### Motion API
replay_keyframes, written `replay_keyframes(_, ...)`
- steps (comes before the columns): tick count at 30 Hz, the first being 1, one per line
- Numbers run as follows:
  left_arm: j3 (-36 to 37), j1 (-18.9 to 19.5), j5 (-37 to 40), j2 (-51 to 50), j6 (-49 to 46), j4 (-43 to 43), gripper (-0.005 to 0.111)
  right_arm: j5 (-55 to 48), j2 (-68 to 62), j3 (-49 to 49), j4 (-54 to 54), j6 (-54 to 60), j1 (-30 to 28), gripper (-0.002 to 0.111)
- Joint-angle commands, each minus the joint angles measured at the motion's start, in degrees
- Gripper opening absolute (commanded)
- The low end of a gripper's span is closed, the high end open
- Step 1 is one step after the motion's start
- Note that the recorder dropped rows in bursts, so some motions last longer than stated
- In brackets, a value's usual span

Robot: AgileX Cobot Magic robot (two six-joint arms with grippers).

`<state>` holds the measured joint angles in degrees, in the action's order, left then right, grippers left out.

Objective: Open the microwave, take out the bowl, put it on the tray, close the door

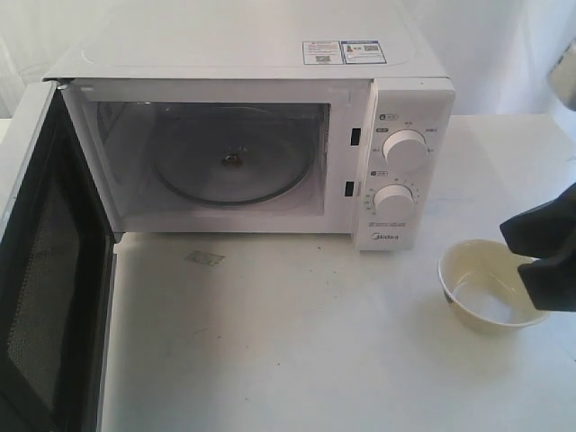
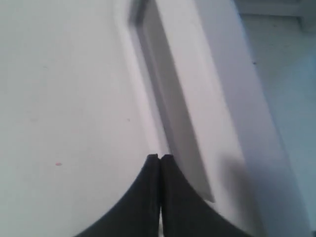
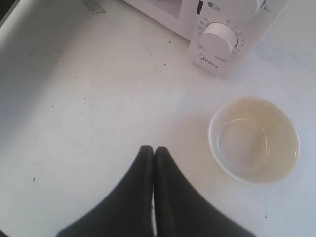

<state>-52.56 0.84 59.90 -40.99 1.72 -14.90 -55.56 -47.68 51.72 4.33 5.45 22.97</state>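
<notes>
The white microwave (image 1: 270, 54) stands at the back with its door (image 1: 54, 297) swung wide open to the left. Its cavity holds only the glass turntable (image 1: 234, 166). The cream bowl (image 1: 486, 288) sits upright on the white table, right of the dial panel (image 1: 405, 166). My right gripper (image 1: 515, 247) is shut and empty well above the table; in the right wrist view this gripper (image 3: 153, 148) is apart from the bowl (image 3: 254, 139). My left gripper (image 2: 160, 156) is shut, its tips at the door's bar handle (image 2: 217, 98). No tray shows in any view.
A small grey patch (image 1: 205, 258) lies on the table in front of the microwave. The open door takes up the left front corner. White table surface (image 1: 297, 342) stretches between the door and the bowl.
</notes>
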Motion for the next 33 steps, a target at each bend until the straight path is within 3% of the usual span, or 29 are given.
replay_keyframes(1,2.46,-0.14,-0.28,-9.53,-11.24,-22.74,0.000,1.86,0.14,0.02,1.61,0.50,-0.20,0.000)
replay_keyframes(3,3.68,-1.53,6.59,-15.09,-40.99,-47.08,0.000,3.97,0.14,0.02,2.40,0.89,-0.20,0.000)
replay_keyframes(4,3.92,-2.82,10.06,-18.43,-61.80,-60.82,0.000,5.00,0.14,0.02,2.60,1.02,-0.20,0.000)
replay_keyframes(5,4.26,-5.53,10.06,-19.48,-70.69,-69.42,0.000,6.13,0.14,0.02,3.06,1.02,-0.20,0.000)
replay_keyframes(6,4.04,-7.25,10.06,-19.44,-72.39,-73.98,0.000,6.81,0.14,0.02,3.75,1.53,-0.20,0.000)
replay_keyframes(8,2.27,-8.16,10.06,-19.82,-73.31,-72.22,0.000,6.89,0.14,0.02,5.49,3.39,-0.20,0.000)
replay_keyframes(10,0.95,-8.16,10.06,-19.23,-68.53,-64.33,0.000,6.14,0.14,0.02,8.04,4.84,-0.20,0.000)
replay_keyframes(13,0.54,-8.16,2.77,-17.74,-61.51,-56.10,0.000,5.80,-0.56,0.02,12.74,9.06,-0.20,0.000)
replay_keyframes(17,0.54,-8.16,-1.88,-15.73,-59.93,-55.16,0.000,5.53,-4.16,-0.49,24.11,19.59,-0.20,0.000)
replay_keyframes(20,0.54,-8.16,-2.48,-14.40,-59.93,-55.18,0.000,6.39,-9.01,-1.67,37.86,34.28,-0.09,0.000)
replay_keyframes(23,0.54,-8.16,-2.48,-13.39,-58.96,-53.41,0.000,12.13,-14.06,-2.08,45.63,46.23,-0.09,0.000)
replay_keyframes(29,1.46,-8.16,-3.30,-10.78,-50.50,-45.01,0.000,25.89,-20.93,-2.08,47.24,53.69,-0.09,0.000)
replay_keyframes(33,5.29,-8.16,-9.21,-6.68,-48.21,-44.59,0.000,34.61,-24.55,-2.08,48.07,55.93,1.29,0.000)
